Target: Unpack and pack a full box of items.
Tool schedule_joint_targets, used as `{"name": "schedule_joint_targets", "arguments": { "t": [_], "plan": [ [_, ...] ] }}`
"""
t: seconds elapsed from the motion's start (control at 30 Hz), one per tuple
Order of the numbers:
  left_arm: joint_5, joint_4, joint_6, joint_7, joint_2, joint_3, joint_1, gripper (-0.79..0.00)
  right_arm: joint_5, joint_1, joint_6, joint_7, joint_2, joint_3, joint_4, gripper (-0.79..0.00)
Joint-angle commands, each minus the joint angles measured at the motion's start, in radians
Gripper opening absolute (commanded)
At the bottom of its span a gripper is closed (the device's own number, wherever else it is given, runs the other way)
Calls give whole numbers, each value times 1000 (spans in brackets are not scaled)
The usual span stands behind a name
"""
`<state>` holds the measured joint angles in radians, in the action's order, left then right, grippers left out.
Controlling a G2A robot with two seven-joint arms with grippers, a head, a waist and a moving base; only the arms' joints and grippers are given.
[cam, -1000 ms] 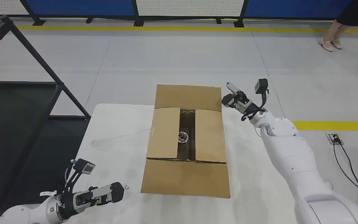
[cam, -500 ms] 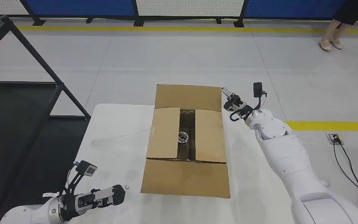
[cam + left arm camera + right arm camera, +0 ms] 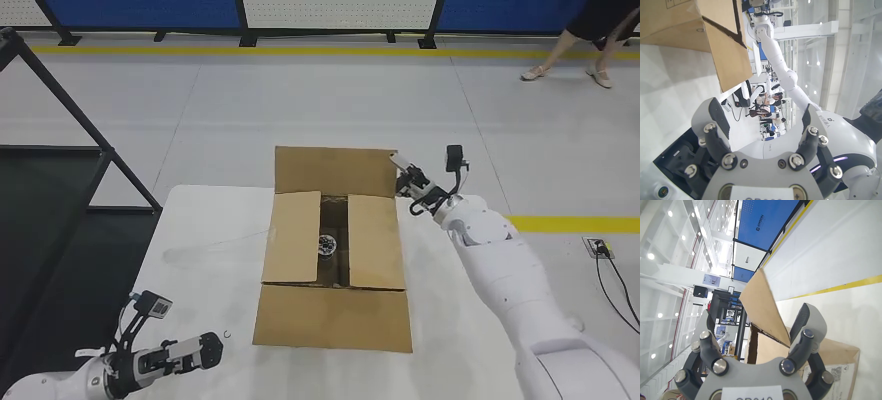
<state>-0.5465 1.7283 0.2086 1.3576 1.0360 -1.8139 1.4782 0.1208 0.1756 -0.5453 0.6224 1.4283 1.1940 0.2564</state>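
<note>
Box (image 3: 335, 250) at the flap-closing step, I judge: my right gripper (image 3: 402, 173) gapes astride the far flap (image 3: 335, 170) and must close before folding it in; left gripper (image 3: 212, 346) open, empty.

Mid-table: brown cardboard box (image 3: 335, 320) on white table (image 3: 200, 215). Far flap (image 3: 333, 170) & near flap folded outward, side flaps part-way in w/ dark gap btwn. Small round shiny item (image 3: 327, 243) in gap. At box's far-right corner: right gripper (image 3: 403, 172), by far flap's edge. Near-left of table: left gripper (image 3: 212, 347), well apart from box.
</note>
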Motion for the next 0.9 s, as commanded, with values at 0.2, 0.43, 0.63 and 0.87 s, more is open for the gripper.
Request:
{"name": "schedule_joint_targets", "arguments": {
  "t": [0.2, 0.43, 0.63, 0.87],
  "plan": [
    [4, -3, 5, -8, -6, 18, -3, 0, 42, -7, -50, 81, -13, 27, 2, 0],
    [26, -14, -1, -13, -11, 54, -15, 0, 72, -4, -88, 158, -29, 48, 15, 0],
    [78, -12, -6, -19, -15, 103, -37, 0, 80, 1, -112, 205, -39, 56, 33, 0],
    [141, -10, -24, -94, -13, 195, -84, 0, 63, 8, -121, 215, -43, 49, 59, 0]
  ]
}}
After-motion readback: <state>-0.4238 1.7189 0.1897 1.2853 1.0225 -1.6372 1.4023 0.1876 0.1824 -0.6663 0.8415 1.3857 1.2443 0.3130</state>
